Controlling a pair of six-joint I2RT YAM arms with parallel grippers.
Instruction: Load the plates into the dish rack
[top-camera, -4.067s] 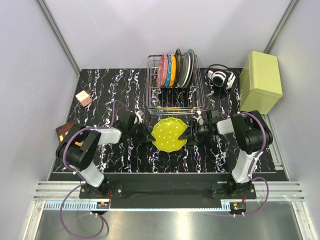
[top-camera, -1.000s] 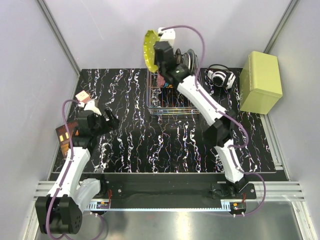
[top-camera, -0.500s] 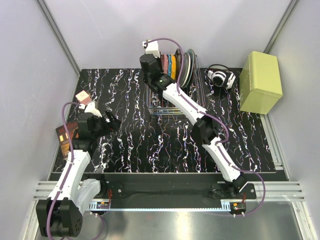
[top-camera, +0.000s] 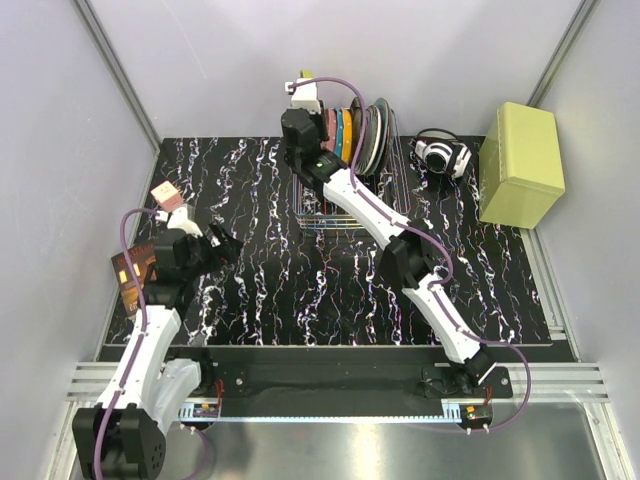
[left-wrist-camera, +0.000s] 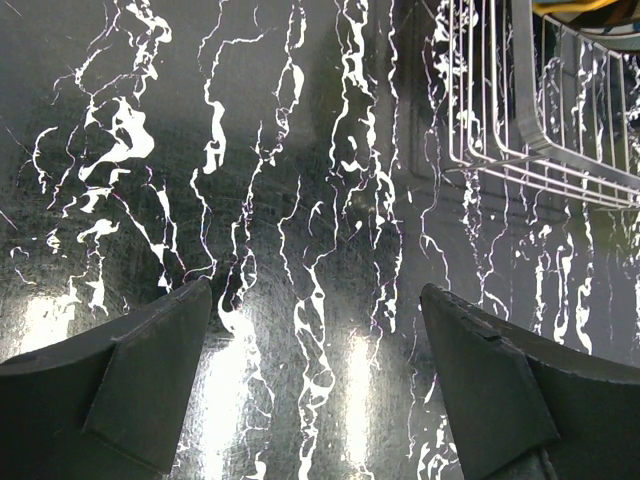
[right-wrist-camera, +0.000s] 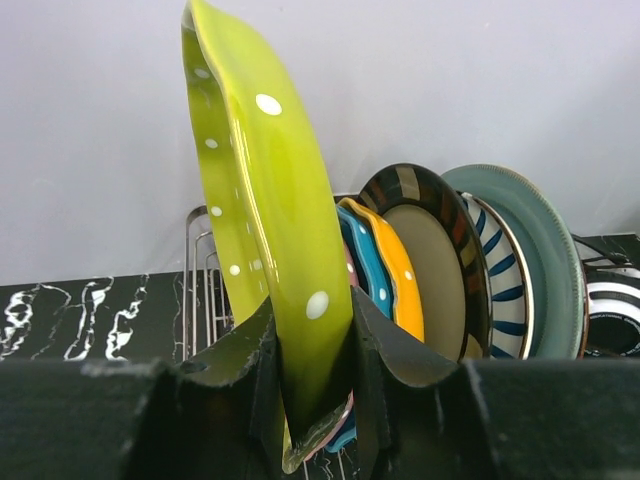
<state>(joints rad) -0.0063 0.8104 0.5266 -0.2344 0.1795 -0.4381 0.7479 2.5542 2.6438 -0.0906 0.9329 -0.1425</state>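
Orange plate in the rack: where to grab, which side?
Top rim of the orange plate, from above, jaws across its thin edge. It stands upright in the rack, hemmed in on both faces; only the rim is free.

A yellow-green box (top-camera: 520, 165) stands right of headphones (top-camera: 442, 154) (white and black).

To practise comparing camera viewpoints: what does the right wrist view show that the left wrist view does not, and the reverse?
Right wrist only: the right gripper shut on the upright yellow-green plate, with the orange plate and darker plates standing behind it. Left wrist only: the open left gripper over the table, holding nothing. Both: the dish rack wires and that black marbled table.
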